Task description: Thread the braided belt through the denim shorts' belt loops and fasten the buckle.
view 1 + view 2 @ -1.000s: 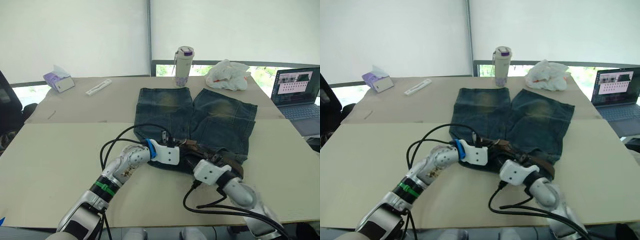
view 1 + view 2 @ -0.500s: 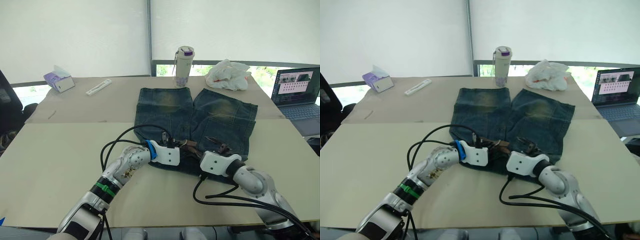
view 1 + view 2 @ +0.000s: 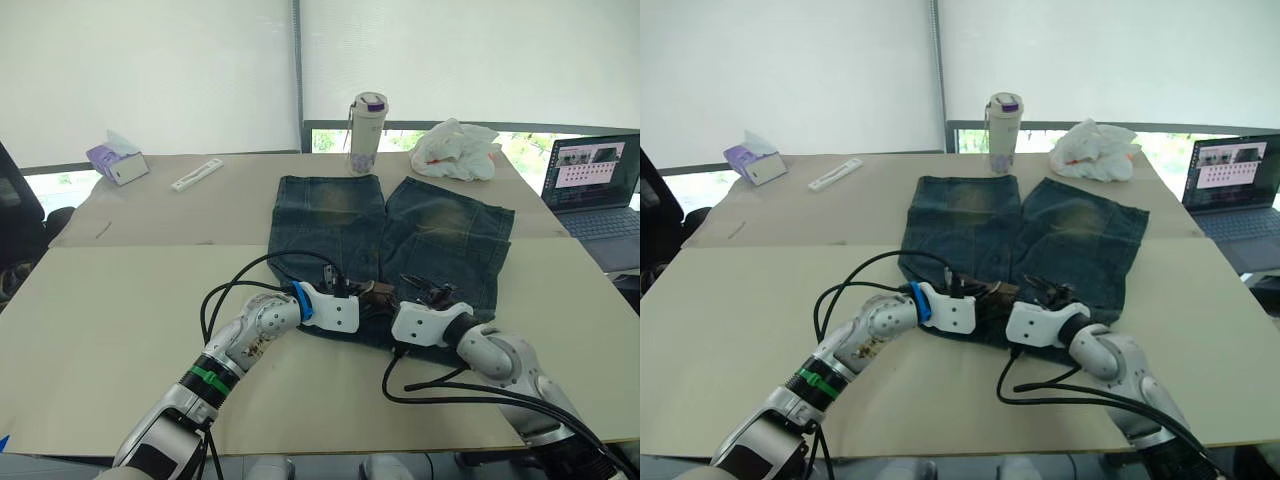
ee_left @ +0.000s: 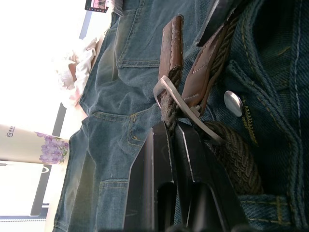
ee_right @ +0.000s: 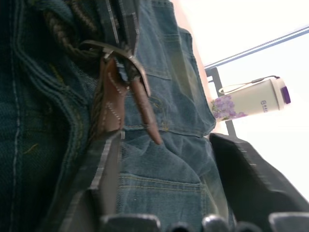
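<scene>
A: Denim first. What does your head camera give you?

B: Dark blue denim shorts (image 3: 390,245) with faded yellowish patches lie flat on the beige table (image 3: 110,320), legs pointing away from you, waistband nearest. Your left gripper (image 3: 372,297) and right gripper (image 3: 425,293) meet at the waistband middle, close together, over the dark olive-brown braided belt (image 3: 380,292). Behind the shorts stand a white bottle with a purple cap (image 3: 367,132) and a crumpled white plastic bag (image 3: 455,148); an open laptop (image 3: 592,185) sits at your far right, a tissue box (image 3: 117,160) at far left.

A: Left wrist?

B: Your left fingers (image 4: 164,159) are pressed together on the braided belt (image 4: 169,104) just behind the silver rectangular metal buckle (image 4: 181,104). A brown leather end tab (image 4: 172,46) runs on past the frame. The shorts' round metal button (image 4: 233,103) sits just beside the buckle.

A: Right wrist?

B: Your right fingers (image 5: 99,179) are spread wide, holding nothing. Between them, further on, hang the buckle (image 5: 116,53) and brown leather tabs (image 5: 111,111) against the denim.
</scene>
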You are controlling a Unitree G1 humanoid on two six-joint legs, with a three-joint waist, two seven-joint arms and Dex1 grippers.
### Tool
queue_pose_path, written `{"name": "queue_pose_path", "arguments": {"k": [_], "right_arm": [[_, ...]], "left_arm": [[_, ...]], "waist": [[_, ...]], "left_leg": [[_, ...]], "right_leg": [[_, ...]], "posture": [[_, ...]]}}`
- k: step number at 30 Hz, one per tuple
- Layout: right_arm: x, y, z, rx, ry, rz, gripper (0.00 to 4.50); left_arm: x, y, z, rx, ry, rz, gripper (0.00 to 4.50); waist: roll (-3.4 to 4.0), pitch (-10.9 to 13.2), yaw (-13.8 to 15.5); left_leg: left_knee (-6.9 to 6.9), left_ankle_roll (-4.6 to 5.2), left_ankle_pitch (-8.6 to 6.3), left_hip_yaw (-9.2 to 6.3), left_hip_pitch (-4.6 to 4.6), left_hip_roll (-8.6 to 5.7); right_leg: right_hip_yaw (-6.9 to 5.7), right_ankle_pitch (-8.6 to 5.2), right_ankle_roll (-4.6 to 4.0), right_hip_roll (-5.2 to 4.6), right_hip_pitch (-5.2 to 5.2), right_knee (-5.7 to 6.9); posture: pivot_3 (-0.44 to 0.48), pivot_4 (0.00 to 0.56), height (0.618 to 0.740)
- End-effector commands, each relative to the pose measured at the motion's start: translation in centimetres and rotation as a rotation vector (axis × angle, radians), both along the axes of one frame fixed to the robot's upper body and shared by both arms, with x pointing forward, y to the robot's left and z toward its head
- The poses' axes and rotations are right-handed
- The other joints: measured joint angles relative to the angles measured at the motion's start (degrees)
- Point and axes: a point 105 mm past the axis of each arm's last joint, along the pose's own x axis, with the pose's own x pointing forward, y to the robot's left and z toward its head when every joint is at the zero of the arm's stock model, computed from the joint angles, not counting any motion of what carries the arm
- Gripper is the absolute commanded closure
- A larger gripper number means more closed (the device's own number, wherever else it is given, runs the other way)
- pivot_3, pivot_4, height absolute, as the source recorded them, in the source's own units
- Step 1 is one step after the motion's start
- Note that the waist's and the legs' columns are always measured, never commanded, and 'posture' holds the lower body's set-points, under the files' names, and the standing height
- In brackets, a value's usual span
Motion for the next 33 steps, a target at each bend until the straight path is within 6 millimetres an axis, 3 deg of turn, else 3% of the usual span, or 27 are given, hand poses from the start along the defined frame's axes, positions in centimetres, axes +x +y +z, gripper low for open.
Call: {"name": "queue_pose_path", "arguments": {"k": [1, 2, 4, 5, 11, 12, 17, 25, 33], "right_arm": [[-0.1, 0.9, 1.1, 0.013, -0.043, 0.045, 3.05], [-0.1, 1.0, 1.1, 0.015, -0.043, 0.049, 3.51], [-0.1, 1.1, 1.1, 0.018, -0.044, 0.051, 3.94], [-0.1, 1.1, 1.1, 0.019, -0.044, 0.051, 4.44], [-0.1, 1.2, 1.1, 0.021, -0.045, 0.055, 4.44], [-0.1, 1.1, 1.1, 0.022, -0.044, 0.054, 4.49], [0.0, 0.2, 1.3, 0.029, -0.057, 0.021, 4.49], [-0.6, -1.2, 2.1, 0.083, -0.069, -0.011, 4.49], [-0.8, -1.1, 2.1, 0.092, -0.062, -0.009, 4.49]], "left_arm": [[-0.5, -0.7, 0.9, -0.028, -0.030, -0.033, 4.50], [-0.5, -0.7, 0.9, -0.029, -0.029, -0.033, 4.50], [-0.5, -0.7, 0.8, -0.029, -0.027, -0.035, 4.50], [-0.5, -0.7, 0.8, -0.029, -0.026, -0.035, 4.50], [-0.7, -0.8, 1.0, -0.064, 0.000, -0.039, 4.50], [-0.6, -0.8, 1.2, -0.088, 0.008, -0.031, 4.16], [-1.4, -0.4, 3.1, -0.248, 0.018, -0.074, 4.16], [-2.8, 3.2, 4.7, -0.458, -0.022, -0.100, 4.16], [-3.1, 3.1, 3.7, -0.429, 0.012, -0.095, 4.16]], "waist": [[0.00, 0.00, 0.00], [0.00, 0.00, 0.00], [0.00, 0.00, 0.00], [0.00, 0.00, 0.00], [0.00, 0.00, -0.02], [0.01, 0.00, -0.04], [0.01, 0.00, -0.04], [0.02, -0.01, -0.05], [0.02, -0.01, -0.04]], "left_leg": [[0.00, 0.00, 0.00, 0.00, 0.00, 0.00], [0.00, 0.00, 0.00, 0.00, 0.00, 0.00], [0.00, 0.00, 0.00, 0.00, -0.01, 0.00], [0.00, 0.00, 0.00, 0.00, -0.01, 0.00], [0.00, 0.00, 0.00, -0.01, 0.00, 0.00], [0.00, 0.00, 0.00, -0.01, 0.00, 0.00], [0.00, 0.00, 0.00, -0.04, 0.00, 0.01], [-0.02, 0.00, 0.00, -0.17, 0.02, 0.04], [0.00, 0.00, 0.00, -0.16, 0.05, 0.02]], "right_leg": [[0.00, 0.00, 0.00, 0.00, 0.00, 0.00], [0.00, 0.00, 0.00, 0.00, 0.00, 0.00], [0.00, 0.00, 0.00, 0.00, 0.00, 0.00], [0.00, 0.00, 0.00, 0.00, 0.00, 0.00], [0.00, 0.00, 0.00, 0.00, 0.00, 0.00], [0.00, 0.00, 0.00, 0.00, 0.00, 0.01], [0.00, 0.00, 0.00, 0.00, 0.00, 0.01], [0.02, 0.01, -0.01, -0.02, -0.02, 0.02], [0.03, 0.01, -0.01, -0.03, 0.00, 0.02]], "posture": [[0.000, 0.150, 0.740], [0.000, 0.150, 0.740], [0.000, 0.150, 0.740], [0.000, 0.150, 0.740], [0.000, 0.150, 0.740], [0.000, 0.150, 0.740], [0.000, 0.150, 0.740], [0.000, 0.150, 0.740], [0.000, 0.150, 0.740]]}}
